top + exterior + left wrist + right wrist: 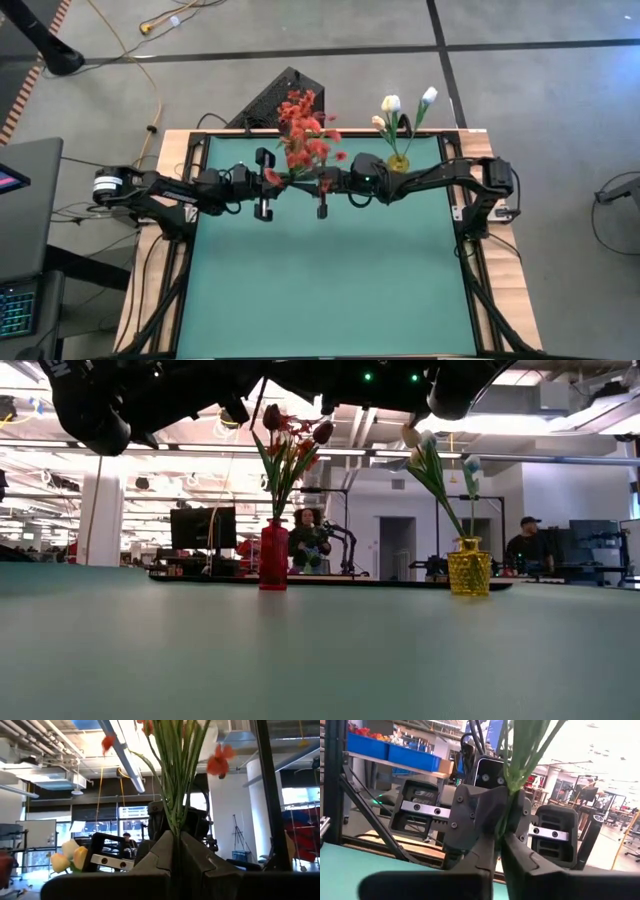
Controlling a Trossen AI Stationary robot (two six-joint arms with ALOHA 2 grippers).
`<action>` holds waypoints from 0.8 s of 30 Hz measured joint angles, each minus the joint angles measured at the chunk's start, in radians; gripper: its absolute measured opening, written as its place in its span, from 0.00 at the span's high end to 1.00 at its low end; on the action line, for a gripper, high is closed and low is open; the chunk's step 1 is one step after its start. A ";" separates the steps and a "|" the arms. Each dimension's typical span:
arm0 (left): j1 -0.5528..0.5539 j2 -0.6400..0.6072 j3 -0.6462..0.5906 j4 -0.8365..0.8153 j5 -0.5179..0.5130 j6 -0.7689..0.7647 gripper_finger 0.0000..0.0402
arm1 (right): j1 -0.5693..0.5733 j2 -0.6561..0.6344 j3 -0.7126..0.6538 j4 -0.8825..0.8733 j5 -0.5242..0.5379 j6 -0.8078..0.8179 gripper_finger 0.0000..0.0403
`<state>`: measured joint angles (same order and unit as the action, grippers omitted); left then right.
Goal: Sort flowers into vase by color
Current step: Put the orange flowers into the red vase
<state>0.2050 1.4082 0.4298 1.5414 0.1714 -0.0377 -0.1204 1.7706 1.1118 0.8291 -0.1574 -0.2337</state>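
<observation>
Stems (512,785) sit pinched between both claws above red vase (273,557).

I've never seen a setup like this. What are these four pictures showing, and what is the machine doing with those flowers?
This is a robot with two dark jointed arms working over a green-topped table. One camera looks straight down, one sits at table height, and one rides on each wrist, looking out past that arm's two fingers.

Two vases stand at the far edge: a slim red glass vase with the bunch of red-orange artificial flowers, and a squat yellow dimpled vase with the white tulip-like flowers.

Both arms meet above the red vase. The left gripper is shut on the green stems of the red bunch. The right gripper is closed around green stems too, opposite the left one.

People and equipment show in the room behind.
</observation>
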 joint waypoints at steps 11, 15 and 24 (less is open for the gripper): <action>0.000 0.000 -0.001 -0.048 -0.002 -0.001 0.95 | -0.004 -0.043 0.002 -0.211 0.080 -0.049 0.93; 0.001 0.000 -0.001 -0.081 -0.006 0.000 0.91 | -0.005 -0.084 0.001 -0.368 0.112 -0.068 0.93; 0.030 -0.001 0.000 -0.178 -0.011 -0.008 0.89 | -0.007 -0.152 0.000 -0.599 0.187 -0.082 0.93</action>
<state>0.2354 1.4070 0.4302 1.3635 0.1605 -0.0461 -0.1272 1.6184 1.1114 0.2304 0.0299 -0.3156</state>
